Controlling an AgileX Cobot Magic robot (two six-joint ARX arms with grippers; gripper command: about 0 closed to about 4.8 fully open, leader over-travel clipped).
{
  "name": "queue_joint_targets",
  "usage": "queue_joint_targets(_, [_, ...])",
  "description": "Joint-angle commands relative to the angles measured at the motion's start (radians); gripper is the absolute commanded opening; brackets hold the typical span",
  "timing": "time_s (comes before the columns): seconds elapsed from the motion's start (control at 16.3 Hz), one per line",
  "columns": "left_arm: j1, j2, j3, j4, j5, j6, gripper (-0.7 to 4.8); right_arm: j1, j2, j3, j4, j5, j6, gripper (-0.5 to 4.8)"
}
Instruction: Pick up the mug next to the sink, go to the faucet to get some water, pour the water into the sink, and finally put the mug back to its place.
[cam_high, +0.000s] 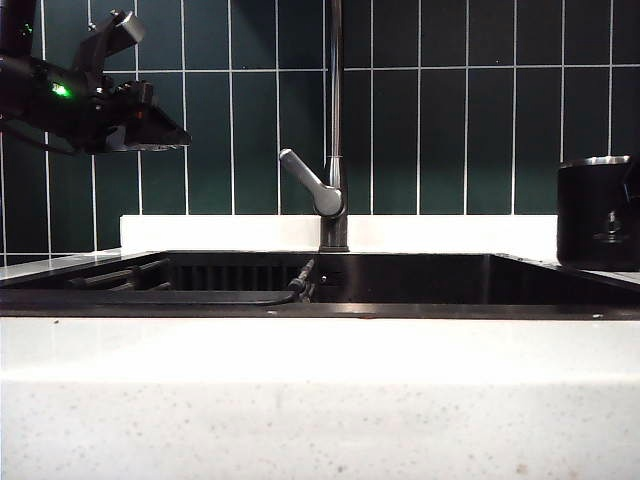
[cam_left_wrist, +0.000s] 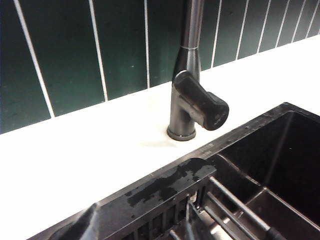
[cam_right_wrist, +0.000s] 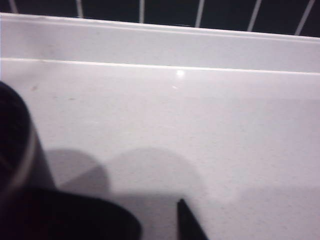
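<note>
The mug (cam_high: 597, 212) is standing upright on the counter (cam_high: 320, 380) at far right, nearest the right gripper (cam_right_wrist: 165, 225), its opening unclear; the left gripper (cam_high: 150, 128) is hovering partly open, upper left.

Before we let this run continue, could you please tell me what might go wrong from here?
1. The mug stands at the far right of the counter, beside the sink edge; a glancing approach by the right claw could tip it into the basin.
2. The left claw hangs high, left of the faucet; swinging the mug to the spout could crowd it or bump the lever.
</note>
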Motion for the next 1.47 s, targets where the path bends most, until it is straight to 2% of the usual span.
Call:
queue_joint_targets(0.06, [-0.001,-0.002,0.002,-0.005,0.011,0.000,2.14,0.000,-0.005,0.004,0.033,-0.017,-0.002,1.27])
queue_joint_targets(0.12, [-0.001,-0.002,0.002,-0.005,0.011,0.000,2.14,0.000,-0.005,0.005,0.040,-0.017,-0.002,0.91])
queue_joint_targets(0.31, [-0.001,-0.002,0.002,-0.005,0.011,0.000,2.14,0.000,-0.005,0.004,0.042,-0.006,-0.002,0.70])
queue_joint_targets(0.37, [-0.001,-0.002,0.002,-0.005,0.013,0.000,2.14,0.000,-0.006,0.004,0.042,-0.009,-0.002,0.21])
queue_joint_targets(0.61, [-0.001,-0.002,0.002,-0.007,0.038,0.000,2.10,0.003,-0.010,0.004,0.043,-0.015,-0.002,-0.01])
queue_joint_targets(0.86, [-0.001,-0.002,0.003,0.010,0.087,0.000,2.10,0.026,-0.077,0.004,0.047,-0.075,0.006,-0.01])
queue_joint_targets(1.04, [-0.001,0.034,0.019,0.060,0.146,-0.012,2.10,0.111,-0.138,0.005,0.047,-0.090,0.006,-0.01])
queue_joint_targets(1.23, [-0.002,0.109,0.113,0.056,0.195,-0.079,2.11,0.208,-0.169,0.016,0.023,-0.095,0.006,-0.01])
queue_joint_targets(1.47, [-0.025,0.229,0.301,0.016,0.240,-0.079,2.11,0.343,-0.174,0.160,-0.240,-0.093,0.017,-0.01])
